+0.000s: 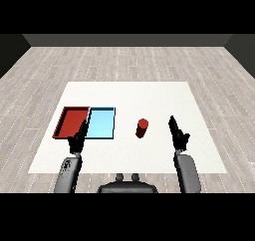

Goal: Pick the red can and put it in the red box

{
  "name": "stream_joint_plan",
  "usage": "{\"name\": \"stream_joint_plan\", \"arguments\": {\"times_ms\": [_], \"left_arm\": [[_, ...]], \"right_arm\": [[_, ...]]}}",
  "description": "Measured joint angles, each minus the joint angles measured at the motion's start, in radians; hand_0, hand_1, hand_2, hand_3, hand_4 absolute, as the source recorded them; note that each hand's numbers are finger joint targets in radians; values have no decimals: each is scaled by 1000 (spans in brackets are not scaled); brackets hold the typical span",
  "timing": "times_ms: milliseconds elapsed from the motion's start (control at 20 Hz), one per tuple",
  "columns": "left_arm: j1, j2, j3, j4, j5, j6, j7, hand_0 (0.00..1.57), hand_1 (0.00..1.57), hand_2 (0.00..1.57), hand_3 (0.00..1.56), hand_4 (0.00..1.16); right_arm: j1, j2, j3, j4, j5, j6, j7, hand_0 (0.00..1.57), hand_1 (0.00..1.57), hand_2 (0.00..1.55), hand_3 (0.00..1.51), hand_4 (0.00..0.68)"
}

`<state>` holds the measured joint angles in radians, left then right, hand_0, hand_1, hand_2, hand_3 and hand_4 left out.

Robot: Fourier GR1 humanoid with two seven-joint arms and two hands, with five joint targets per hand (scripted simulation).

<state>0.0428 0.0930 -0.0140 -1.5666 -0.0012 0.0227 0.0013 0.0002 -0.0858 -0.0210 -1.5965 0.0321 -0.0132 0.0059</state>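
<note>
We see the white table (149,93) spread across the wooden floor (124,60). Taking the red can (142,127) as our landmark: the light blue tray (101,123) lies to its left, and the red tray (72,122) lies farther left, touching the blue one's side. The can stands upright on the bare table, outside both trays. Our right hand (178,133) hovers just right of the can, apart from it, fingers straight and holding nothing. Our left hand (79,138) sits well left of the can, at the trays' near edge, fingers relaxed and holding nothing.
</note>
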Motion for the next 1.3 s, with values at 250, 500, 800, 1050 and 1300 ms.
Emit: {"name": "stream_joint_plan", "arguments": {"times_ms": [250, 500, 800, 1050, 1300], "left_arm": [[-14, -4, 18, -2, -12, -4, -3, 0, 0, 0, 0, 0], [-40, -27, 43, -51, 14, -6, -176, 0, 0, 0, 0, 0], [-40, -36, 65, -47, 40, -28, -311, 0, 0, 0, 0, 0], [-24, -31, 74, -53, 55, -52, -344, 0, 0, 0, 0, 0], [-33, -34, 84, -16, 46, -55, -396, 0, 0, 0, 0, 0]], "right_arm": [[0, 7, 1, 15, 7, 12, 10, 0, 0, 0, 0, 0], [-11, 39, 2, -23, -64, 63, -99, 0, 0, 0, 0, 0], [4, 34, -12, 23, -104, 134, -245, 0, 0, 0, 0, 0], [4, 41, -15, 27, -106, 132, -268, 0, 0, 0, 0, 0], [-13, 35, -29, 37, -117, 135, -273, 0, 0, 0, 0, 0]]}}
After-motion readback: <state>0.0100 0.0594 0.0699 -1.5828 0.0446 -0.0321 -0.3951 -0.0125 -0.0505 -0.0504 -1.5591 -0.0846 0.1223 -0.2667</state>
